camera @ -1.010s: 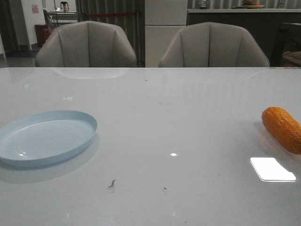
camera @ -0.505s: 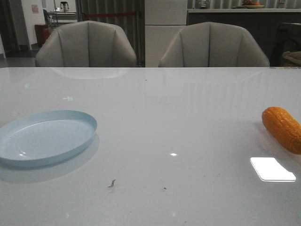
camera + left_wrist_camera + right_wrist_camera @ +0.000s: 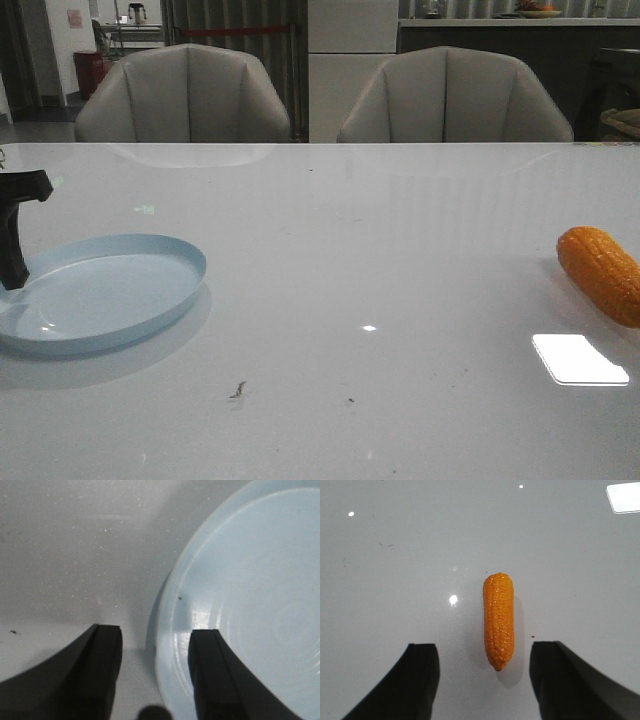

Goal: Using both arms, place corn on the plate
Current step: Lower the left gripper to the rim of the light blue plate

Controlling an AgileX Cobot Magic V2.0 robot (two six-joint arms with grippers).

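Note:
The orange corn (image 3: 600, 272) lies on the white table at the far right, partly cut by the picture's edge. In the right wrist view the corn (image 3: 498, 620) lies lengthwise with its tapered end toward my right gripper (image 3: 485, 648). That gripper is open and empty, held well above and away from the corn, not touching it. The pale blue plate (image 3: 110, 290) sits at the left. My left gripper (image 3: 14, 270) is at its left rim. In the left wrist view it (image 3: 156, 640) is open, its fingers straddling the plate's rim (image 3: 167, 630).
Two grey chairs (image 3: 185, 95) (image 3: 455, 95) stand behind the table's far edge. A bright light patch (image 3: 580, 360) shines on the table just in front of the corn. Small dark specks (image 3: 238, 390) lie near the front middle.
My left gripper has come into the front view at the far left, at the plate's rim. The plate and the corn have not moved.

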